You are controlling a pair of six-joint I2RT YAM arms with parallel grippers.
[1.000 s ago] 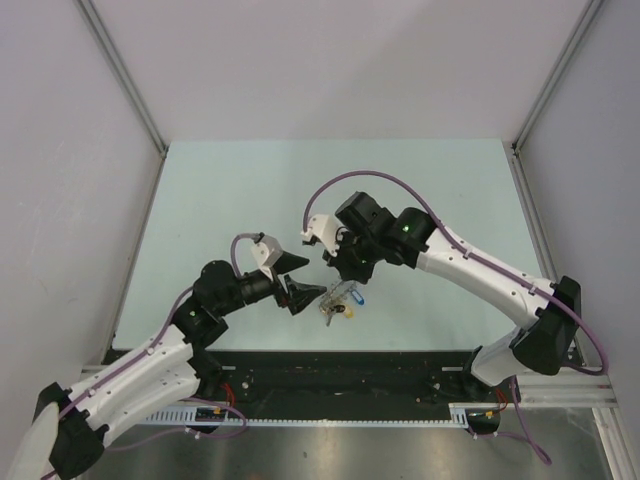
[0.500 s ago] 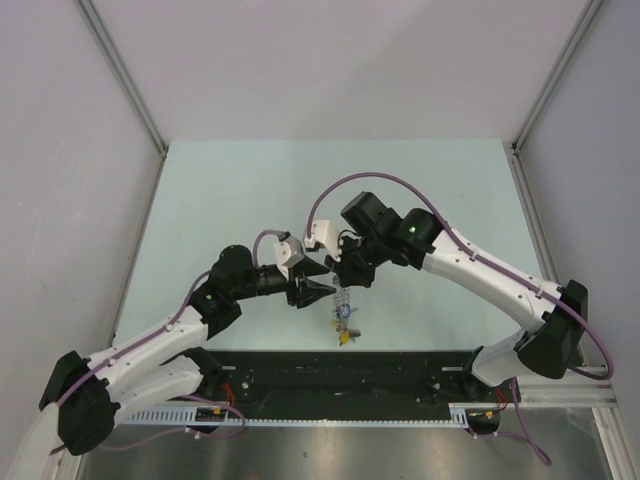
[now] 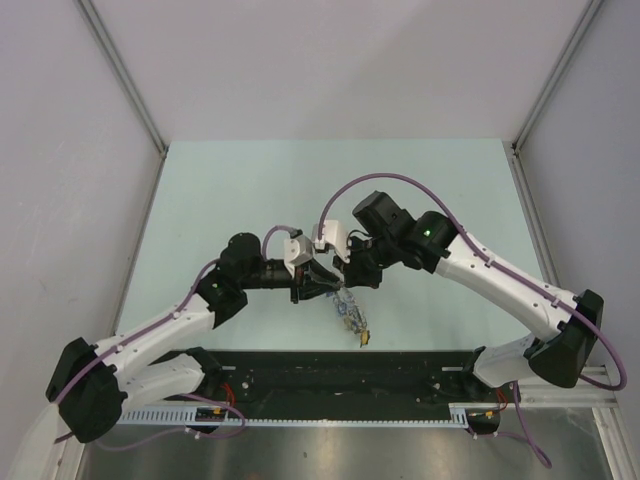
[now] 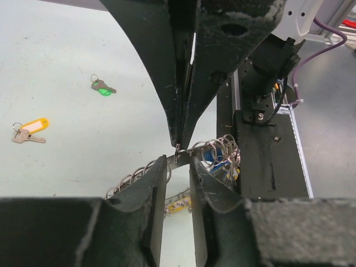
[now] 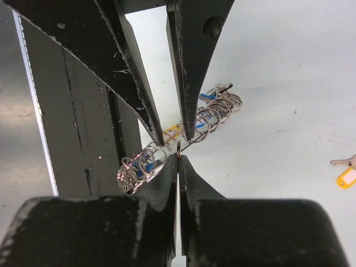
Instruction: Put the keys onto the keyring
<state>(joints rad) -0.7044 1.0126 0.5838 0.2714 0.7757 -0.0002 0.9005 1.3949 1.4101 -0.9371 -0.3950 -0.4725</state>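
We pinch keyring (image 4: 219, 150) in closed right gripper (image 5: 178, 158); left gripper (image 4: 178, 162) jaws slightly apart astride it — green key (image 4: 103, 88), yellow key (image 4: 32, 127) loose, unthreaded.

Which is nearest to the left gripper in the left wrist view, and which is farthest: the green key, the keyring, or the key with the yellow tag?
1. keyring: its wire runs between the jaws of the left gripper, low centre.
2. green key: on the table, up and to the left.
3. yellow-tagged key: on the table, at the far left edge; farthest in this view.
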